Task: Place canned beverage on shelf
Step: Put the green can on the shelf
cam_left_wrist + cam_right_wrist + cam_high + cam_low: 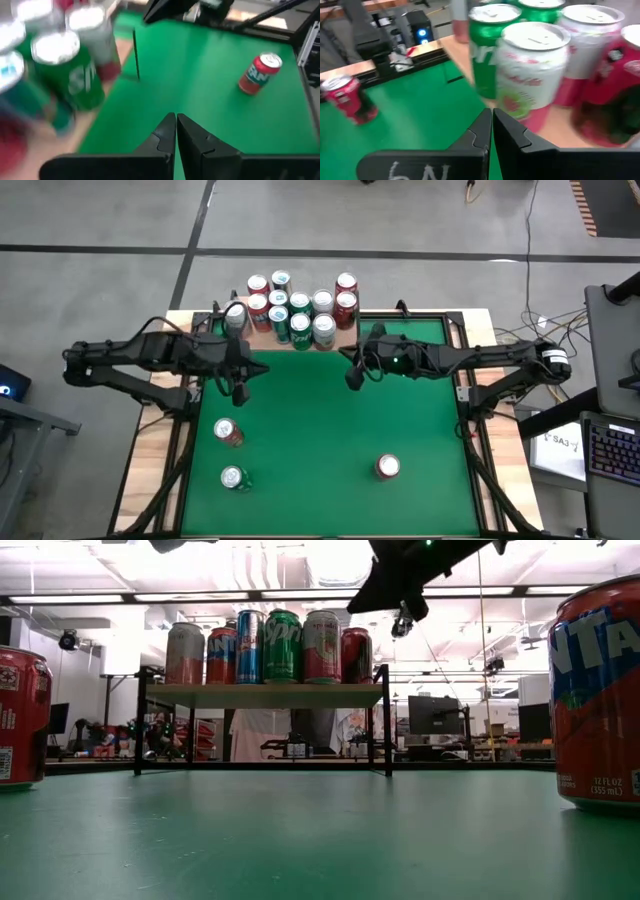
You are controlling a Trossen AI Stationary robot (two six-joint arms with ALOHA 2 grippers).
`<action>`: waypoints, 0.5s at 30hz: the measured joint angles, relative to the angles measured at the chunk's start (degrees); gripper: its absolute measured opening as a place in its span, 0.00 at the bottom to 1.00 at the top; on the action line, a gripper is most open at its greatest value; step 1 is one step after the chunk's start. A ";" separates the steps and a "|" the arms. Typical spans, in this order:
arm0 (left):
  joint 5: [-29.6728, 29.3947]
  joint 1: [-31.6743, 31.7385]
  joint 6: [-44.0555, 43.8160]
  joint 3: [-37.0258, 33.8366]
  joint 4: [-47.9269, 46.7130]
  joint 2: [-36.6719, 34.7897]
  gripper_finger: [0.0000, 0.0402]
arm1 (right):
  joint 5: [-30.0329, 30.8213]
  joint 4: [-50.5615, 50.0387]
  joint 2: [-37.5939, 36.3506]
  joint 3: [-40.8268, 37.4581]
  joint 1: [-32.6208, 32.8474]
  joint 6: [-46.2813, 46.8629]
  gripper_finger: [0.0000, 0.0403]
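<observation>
- Left end effector [238, 392] and right end effector [352, 380]: both closed, empty, just in front of the shelf [262, 693].
- Shelf crowded with cans; three cans [228, 432] remain on the tabletop [330, 440].
- Risk: little free board; another can could topple neighbours.

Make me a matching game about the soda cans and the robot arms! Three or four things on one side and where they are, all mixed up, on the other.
Things:
1. shelf
2. green can
3. red Fanta can
4. left end effector

Places or states:
A. standing on the green table, on the right arm's side
B. shut, hanging above the table near the shelf
C. crowded with cans
D. on the green table, at the near left

Pairs: 1-C, 2-D, 3-A, 4-B
</observation>
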 joint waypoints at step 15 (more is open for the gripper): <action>3.93 -18.89 -43.08 13.11 -32.20 12.15 0.00 | 0.02 -0.47 0.00 -0.02 4.43 -0.35 0.02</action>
